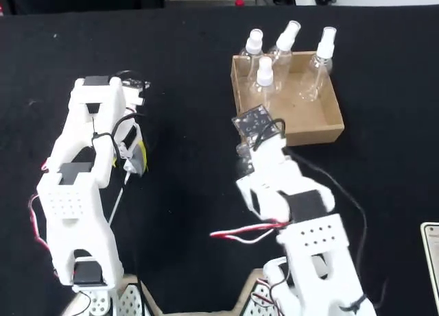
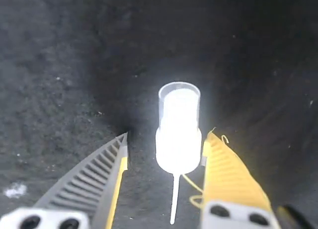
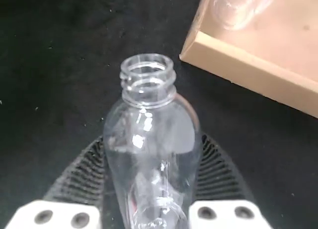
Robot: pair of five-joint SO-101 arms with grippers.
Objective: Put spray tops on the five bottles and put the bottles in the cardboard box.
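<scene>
Two arms stand on the black table [image 1: 192,69] on my feed, the left arm [image 1: 75,192] and the right arm [image 1: 309,240] side by side. The cardboard box [image 1: 312,134] sits on the far half of the table, just beyond the right arm's wrist. Four capped bottles [image 1: 319,62] stand or lean inside it, each with a white spray top on. From the right wrist I see the right gripper [image 3: 151,139] clamped on the fifth bottle [image 3: 149,85], a ribbed finger pressed to each side. Its neck is bare and open, and it is near a corner of the box but outside it. From the left wrist, the left gripper [image 2: 168,136] is spread around the loose spray top [image 2: 179,114]. The yellow finger [image 2: 223,169] touches the top's collar, the grey finger [image 2: 99,174] stands off it with a gap, and the thin dip tube points back toward the camera.
</scene>
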